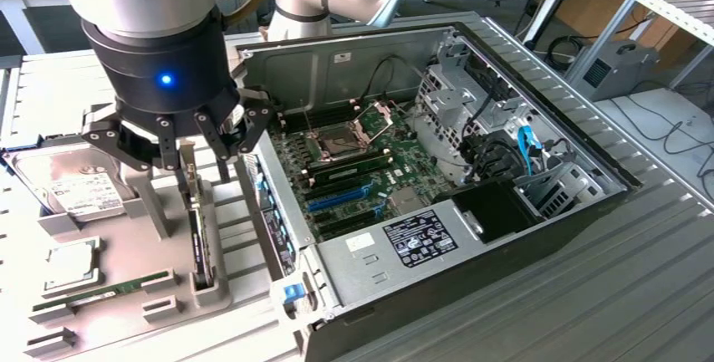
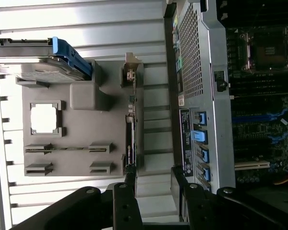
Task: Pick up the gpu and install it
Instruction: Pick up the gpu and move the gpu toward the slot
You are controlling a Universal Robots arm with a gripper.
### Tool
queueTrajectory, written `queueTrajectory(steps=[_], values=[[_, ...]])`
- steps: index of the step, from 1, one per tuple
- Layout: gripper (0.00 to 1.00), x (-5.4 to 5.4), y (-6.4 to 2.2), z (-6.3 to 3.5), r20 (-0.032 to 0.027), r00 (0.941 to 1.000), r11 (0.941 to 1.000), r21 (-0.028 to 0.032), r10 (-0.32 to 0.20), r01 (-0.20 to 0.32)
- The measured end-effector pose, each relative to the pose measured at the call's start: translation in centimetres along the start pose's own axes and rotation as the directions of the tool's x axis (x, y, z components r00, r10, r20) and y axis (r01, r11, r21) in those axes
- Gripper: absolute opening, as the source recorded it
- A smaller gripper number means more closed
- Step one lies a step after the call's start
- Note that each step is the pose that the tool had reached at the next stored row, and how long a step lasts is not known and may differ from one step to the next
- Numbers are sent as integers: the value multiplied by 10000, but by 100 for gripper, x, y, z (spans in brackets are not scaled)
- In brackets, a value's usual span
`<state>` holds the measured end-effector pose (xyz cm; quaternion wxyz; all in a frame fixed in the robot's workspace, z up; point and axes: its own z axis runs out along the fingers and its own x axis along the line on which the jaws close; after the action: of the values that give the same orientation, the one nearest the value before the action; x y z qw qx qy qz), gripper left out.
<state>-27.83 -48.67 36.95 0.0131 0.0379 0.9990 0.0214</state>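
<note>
**Over the gray holder [image 2: 77, 155]: claw [image 1: 190, 157] wide, gpu [image 1: 197, 245] not picked up yet**

Just above the gray holder, the claw hangs with its fingers [image 2: 178, 181] spread wide. It holds nothing. Right under it, the gpu stands on its thin edge in a slot of the holder, close to the side of the open computer case [image 1: 334, 61]. The blue slots [image 1: 334, 199] inside the case look free, so I think the job is only at its start. Farther out on the holder lie a hard drive [image 1: 79, 191], a square chip [image 1: 69, 266] and a RAM stick [image 1: 106, 291].

The card is thin. If the claw is not lined up over it, one finger could hit the top edge and push it over. It could also pinch the holder wall. A weak grip could let the card slip or tip.

Only the card's edge shows, not its flat face. Its bottom part is hidden down in the slot. I cannot tell if a finger touches the top of the card.
</note>
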Motion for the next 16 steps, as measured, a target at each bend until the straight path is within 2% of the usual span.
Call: queueTrajectory(steps=[16], values=[[42, 2, -3, 62, 0, 10000, 10000, 0, 0, 0]])
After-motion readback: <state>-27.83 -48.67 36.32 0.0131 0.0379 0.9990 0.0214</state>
